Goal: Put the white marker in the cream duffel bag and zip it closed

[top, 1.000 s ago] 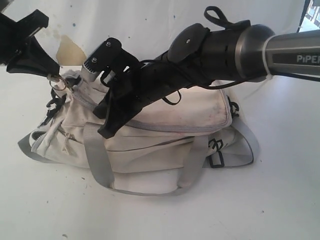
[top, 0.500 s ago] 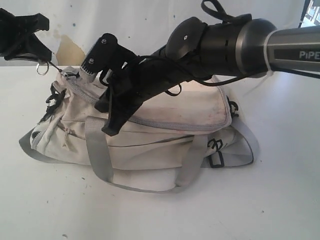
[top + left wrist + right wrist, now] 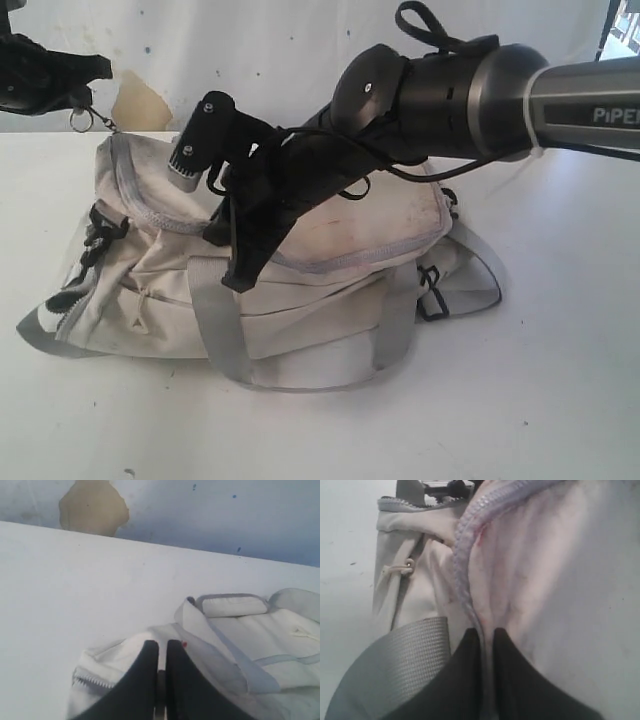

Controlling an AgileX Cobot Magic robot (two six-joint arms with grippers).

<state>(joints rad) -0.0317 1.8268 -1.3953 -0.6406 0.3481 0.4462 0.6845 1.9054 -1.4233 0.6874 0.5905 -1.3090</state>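
Note:
The cream duffel bag [image 3: 330,290] lies on the white table, its grey zipper line [image 3: 150,212] running along the top edge. At the far left my left gripper [image 3: 72,95] is above the bag's end, shut on the zipper pull, whose metal ring [image 3: 80,121] hangs below it. In the left wrist view the left gripper [image 3: 162,647] pinches a thin metal piece over the bag [image 3: 280,645]. My right gripper [image 3: 240,278] is shut on the bag's zipper seam at the front; the right gripper [image 3: 487,632] holds that seam [image 3: 462,580]. The white marker is hidden.
A grey webbing strap [image 3: 215,335] loops down the bag's front, and a black buckle [image 3: 430,298] sits at its right end. A tan patch [image 3: 140,105] marks the back wall. The right arm [image 3: 460,90] reaches across above the bag.
My left gripper has moved to the left with the zipper pull. The bag's left end has been drawn leftward and the bag has shifted; the right gripper dropped slightly with the seam.

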